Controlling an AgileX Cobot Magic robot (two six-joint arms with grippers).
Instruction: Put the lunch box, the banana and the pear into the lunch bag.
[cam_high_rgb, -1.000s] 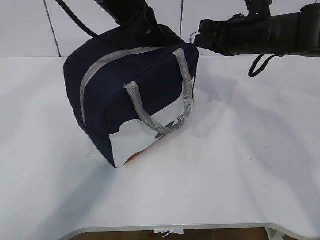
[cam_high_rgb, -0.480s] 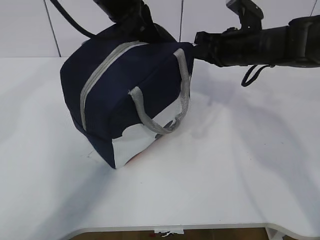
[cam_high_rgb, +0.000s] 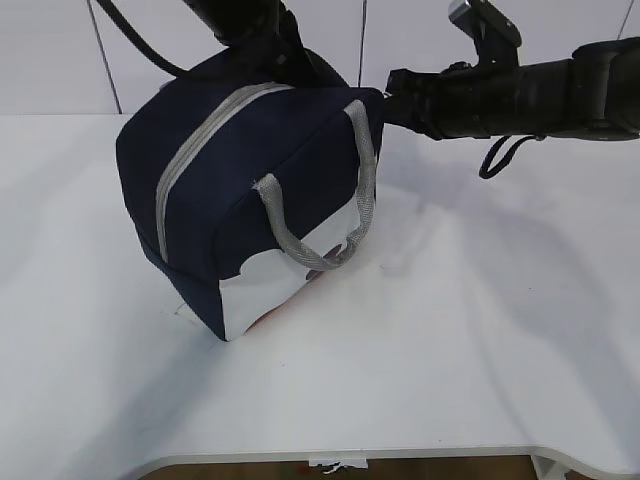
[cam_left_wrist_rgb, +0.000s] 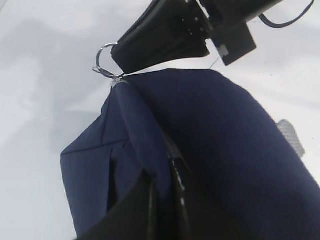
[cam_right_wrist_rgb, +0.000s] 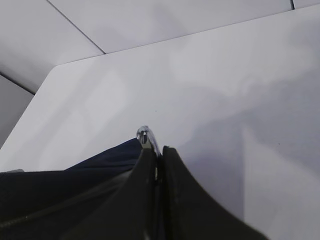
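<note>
The navy lunch bag stands tilted on the white table, its grey zipper closed along the top and a grey handle hanging over the white lower panel. My left gripper is shut on a fold of the bag's navy fabric at its far top edge. My right gripper is shut on the metal zipper pull ring at the bag's far right top corner. The ring also shows in the left wrist view. The lunch box, banana and pear are out of view.
The white table stretches to the front and right, with its front edge at the bottom. The right arm reaches in horizontally from the right above the table. A white wall stands behind.
The bag has shifted slightly left and tilted more. The right arm has moved a little down. Both grippers keep their hold.
</note>
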